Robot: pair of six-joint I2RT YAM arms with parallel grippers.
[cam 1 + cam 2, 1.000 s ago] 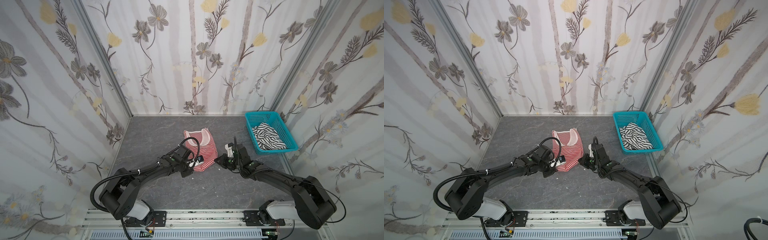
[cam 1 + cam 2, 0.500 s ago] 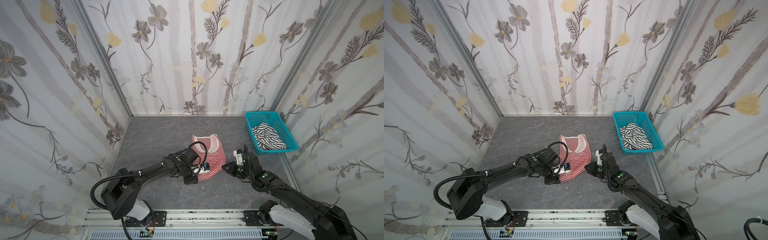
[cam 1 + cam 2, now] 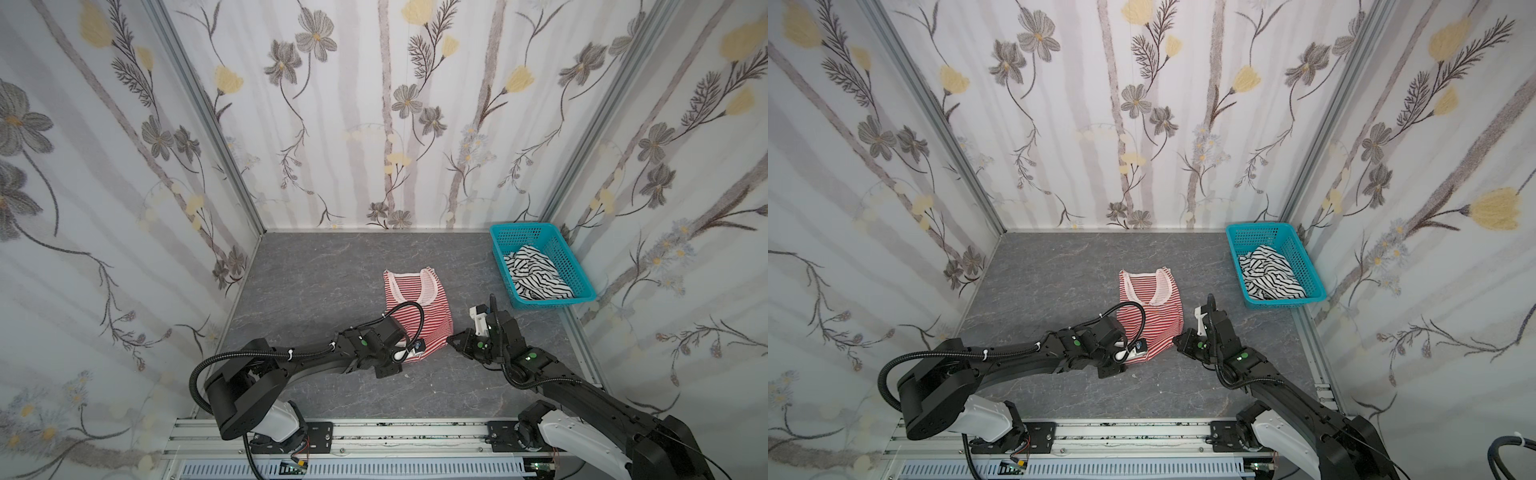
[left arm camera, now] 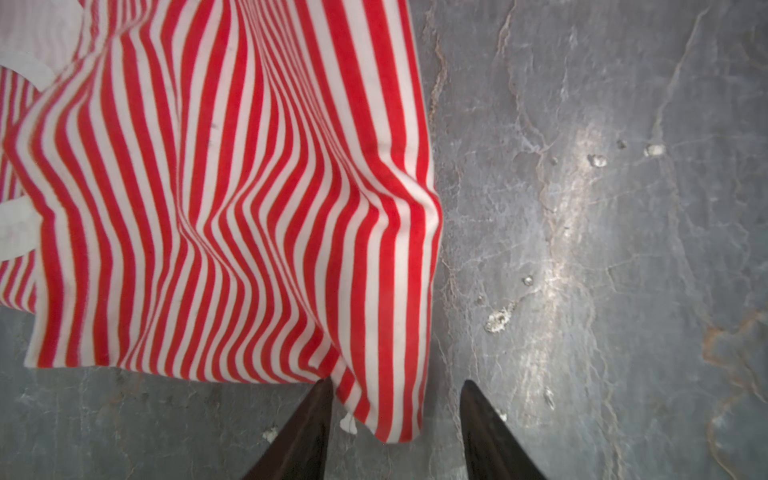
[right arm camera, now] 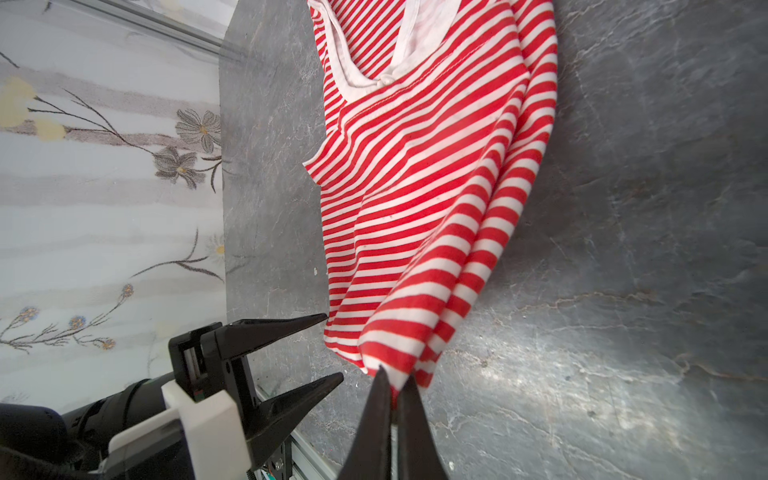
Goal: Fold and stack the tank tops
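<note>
The red-and-white tank top [image 3: 415, 307] [image 3: 1150, 316] lies spread on the grey table, neckline toward the back wall. My right gripper [image 5: 395, 374] [image 3: 449, 340] is shut on its near right hem corner, which it holds slightly lifted. My left gripper [image 4: 397, 382] [image 3: 411, 357] stands open at the near left hem corner; that corner of the top [image 4: 232, 199] droops loose between the jaws. The right wrist view shows the left gripper [image 5: 334, 345] with spread fingers beside the hem [image 5: 415, 187]. The black-and-white tank top [image 3: 536, 276] [image 3: 1271, 274] sits crumpled in the basket.
A teal perforated basket [image 3: 519, 227] [image 3: 1258, 226] stands at the back right by the wall. Floral-papered walls close in the table on three sides. An aluminium rail runs along the front edge.
The red-and-white top has been dragged to the right and a little nearer. My left gripper has opened and let go of its hem corner. The right gripper stays shut on its corner.
</note>
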